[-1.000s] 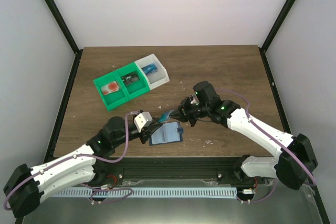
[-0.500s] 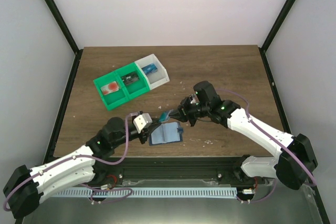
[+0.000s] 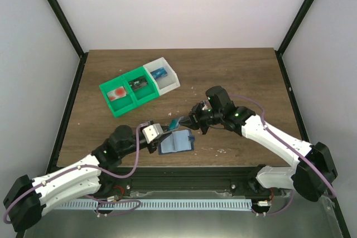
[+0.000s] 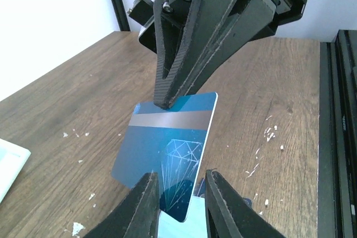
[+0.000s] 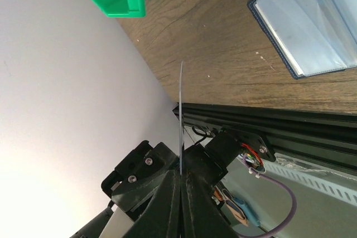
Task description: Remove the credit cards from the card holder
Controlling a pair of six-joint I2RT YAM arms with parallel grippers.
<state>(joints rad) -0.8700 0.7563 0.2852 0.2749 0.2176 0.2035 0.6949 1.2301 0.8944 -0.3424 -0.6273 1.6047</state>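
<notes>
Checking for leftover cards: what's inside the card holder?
The card holder lies open, showing pale grey-blue pockets with no card visibly sticking out. The left gripper covers one corner, and what sits inside the pockets cannot be seen.

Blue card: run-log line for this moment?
right tool: shut on blue card, top edge | left tool: open, straddling its lower corner | card holder: open on table

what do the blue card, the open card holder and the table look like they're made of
blue card: likely glossy printed plastic; thin, stiff, with a grey stripe and diamond print.
card holder: navy border, maybe fabric or faux leather, pale sleeve that looks like clear plastic; not certain.
table: matte brown wood grain, real wood or laminate.
</notes>
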